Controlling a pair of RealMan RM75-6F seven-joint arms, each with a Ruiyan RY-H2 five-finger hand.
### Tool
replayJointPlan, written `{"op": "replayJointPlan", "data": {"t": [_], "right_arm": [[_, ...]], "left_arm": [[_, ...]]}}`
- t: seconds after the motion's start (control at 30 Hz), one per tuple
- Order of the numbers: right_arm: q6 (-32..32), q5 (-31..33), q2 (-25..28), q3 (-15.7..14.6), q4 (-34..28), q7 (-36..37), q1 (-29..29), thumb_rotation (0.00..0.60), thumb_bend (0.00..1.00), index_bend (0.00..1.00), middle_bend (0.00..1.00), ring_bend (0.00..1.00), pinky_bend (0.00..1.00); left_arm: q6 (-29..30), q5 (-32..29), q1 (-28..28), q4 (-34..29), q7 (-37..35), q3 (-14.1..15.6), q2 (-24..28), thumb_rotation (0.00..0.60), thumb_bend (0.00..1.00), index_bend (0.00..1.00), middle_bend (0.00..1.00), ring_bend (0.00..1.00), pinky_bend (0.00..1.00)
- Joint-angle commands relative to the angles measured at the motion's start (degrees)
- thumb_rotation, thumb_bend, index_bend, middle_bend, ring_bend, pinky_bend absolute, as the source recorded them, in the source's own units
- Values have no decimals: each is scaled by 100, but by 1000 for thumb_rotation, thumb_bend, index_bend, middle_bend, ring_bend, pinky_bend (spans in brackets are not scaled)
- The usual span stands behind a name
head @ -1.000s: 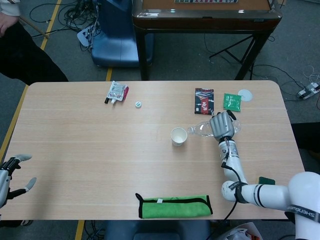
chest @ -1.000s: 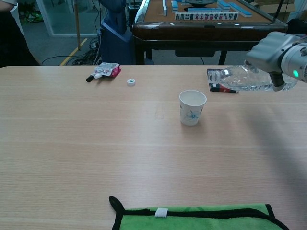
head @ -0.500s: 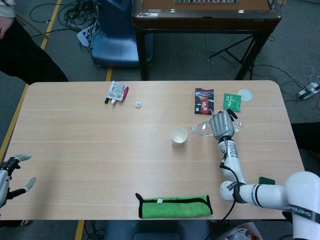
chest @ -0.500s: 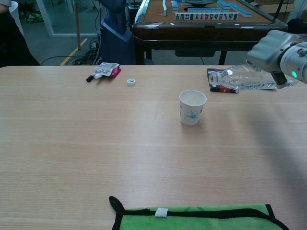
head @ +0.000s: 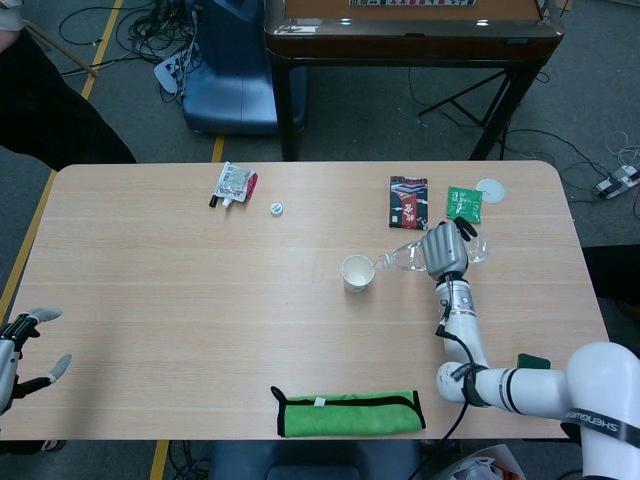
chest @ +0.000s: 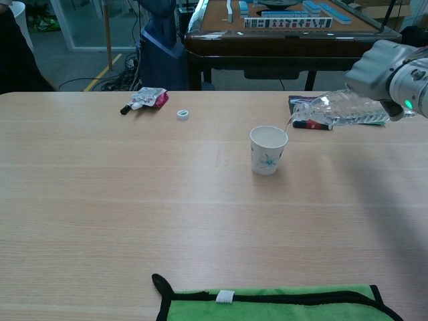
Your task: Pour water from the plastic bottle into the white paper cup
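My right hand (head: 444, 250) (chest: 384, 70) grips the clear plastic bottle (head: 408, 256) (chest: 331, 109), which lies tipped with its open mouth lowest, just above and right of the white paper cup (head: 356, 272) (chest: 268, 150). A thin stream of water runs from the mouth toward the cup's rim in the chest view. The cup stands upright mid-table, with a blue flower print on its side. My left hand (head: 22, 350) hovers with fingers apart at the table's near left edge, holding nothing. The bottle's small white cap (head: 276, 208) (chest: 182, 114) lies far left of the cup.
A green cloth (head: 348, 412) (chest: 274, 304) lies at the near edge. A sachet and marker (head: 234, 184) (chest: 147, 99) sit at the far left. A red-black packet (head: 407, 200), a green packet (head: 464, 203) and a white disc (head: 490, 189) lie behind the bottle.
The right hand has tipped the bottle's mouth further down toward the cup, and water now streams out. The left hand and the cup have not moved.
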Motion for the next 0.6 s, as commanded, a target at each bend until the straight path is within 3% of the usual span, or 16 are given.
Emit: {"op": "replayJointPlan", "data": {"t": [0.03,0.6], "right_arm": [[38,11,-12,4,-3,-51,10,600,345,587,618,501,517],[108,69,-52,51,-15,-230,25,600,345,587,619,501,520]], "left_arm": [[-1,1,1,-1,-1,2,2,600,213,300,293,415,593],[3,-1,3,-2,-5,-2,4,600,213,300,293,415,593]]}}
